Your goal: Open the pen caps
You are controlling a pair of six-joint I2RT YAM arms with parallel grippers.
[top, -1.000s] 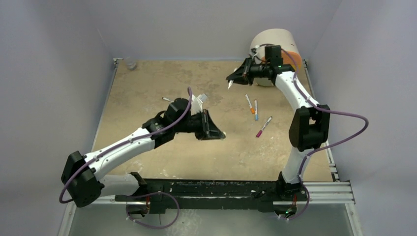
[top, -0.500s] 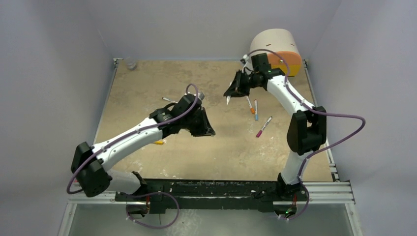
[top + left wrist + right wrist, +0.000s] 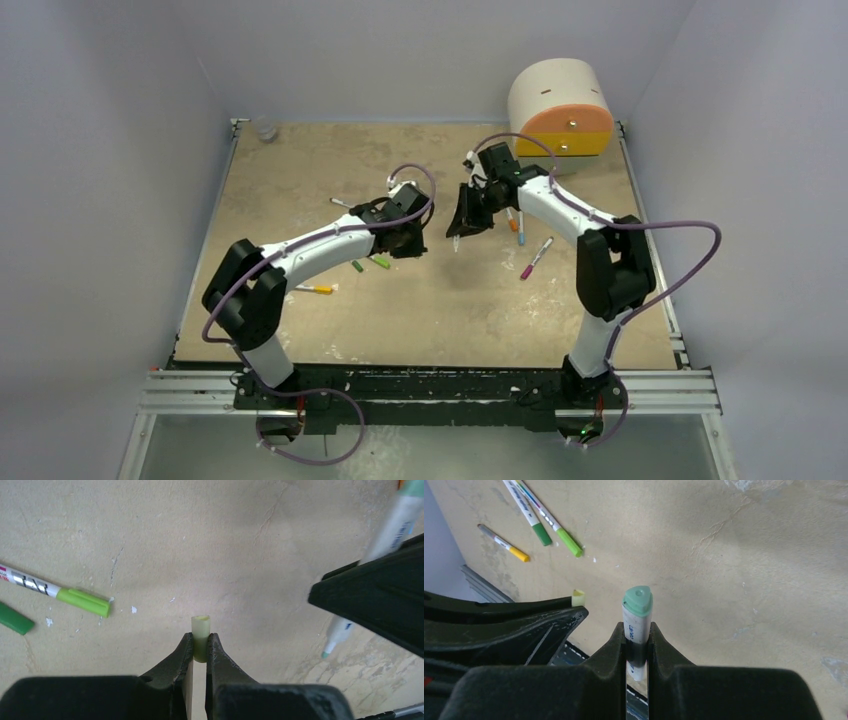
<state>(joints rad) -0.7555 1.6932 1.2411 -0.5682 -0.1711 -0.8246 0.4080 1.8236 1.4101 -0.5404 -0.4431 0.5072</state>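
Pale green cap (image 3: 201, 630): short hollow tube, open end outward, pinched at its lower half between the closed-in jaws of the left gripper (image 3: 200, 646) above mid-table. Just beside it, apart, the right gripper (image 3: 637, 631) clamps a white-barrelled pen (image 3: 636, 612) with a mint triangular end. A lime-ended pen (image 3: 75, 597) lies on the table (image 3: 480, 300) nearby.

The left arm (image 3: 310, 243) and right arm (image 3: 560, 205) are wearing white shells between bulky black joints, purple cables (image 3: 717, 240) are looping alongside, and the left end effector (image 3: 200, 650) and right end effector (image 3: 637, 635) are showing matte black fingers (image 3: 175, 666).
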